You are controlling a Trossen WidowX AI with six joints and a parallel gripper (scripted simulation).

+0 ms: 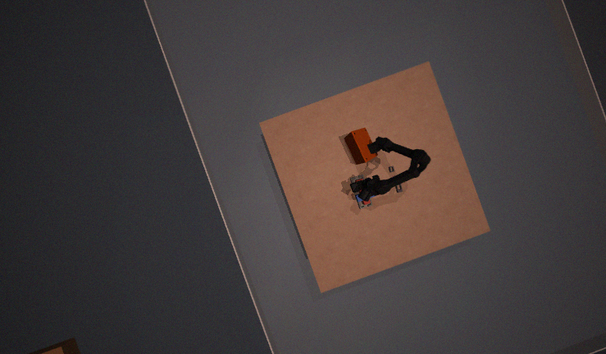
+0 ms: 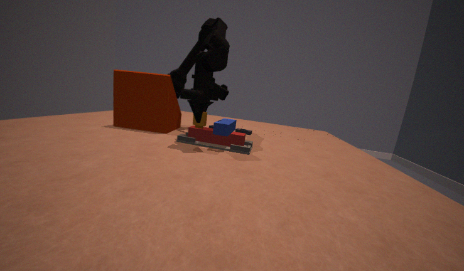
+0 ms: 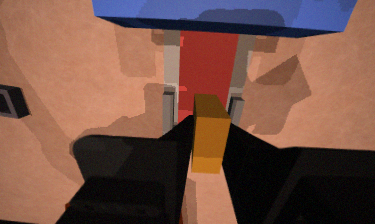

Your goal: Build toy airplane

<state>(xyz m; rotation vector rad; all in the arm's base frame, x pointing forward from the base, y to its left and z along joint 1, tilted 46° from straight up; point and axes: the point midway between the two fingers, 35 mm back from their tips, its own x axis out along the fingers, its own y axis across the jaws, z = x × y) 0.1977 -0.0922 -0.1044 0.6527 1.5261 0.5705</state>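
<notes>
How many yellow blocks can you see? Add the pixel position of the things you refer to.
1: the yellow tail fin (image 2: 202, 119) (image 3: 211, 137), between the gripper's (image 2: 200, 121) (image 3: 208, 122) fingers, above the red fuselage (image 2: 206, 135) (image 3: 207, 65). Others might be hidden behind the arm.

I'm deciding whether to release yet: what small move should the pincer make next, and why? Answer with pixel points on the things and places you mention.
Probably ease straight down a touch before letting go. The pincer (image 2: 199, 120) (image 3: 203, 121) grips the yellow fin (image 2: 204, 118) (image 3: 211, 137) upright over one end of the red fuselage (image 2: 206, 136) (image 3: 208, 65), and a narrower part, seemingly its tab, appears to show below the fin's body.
</notes>
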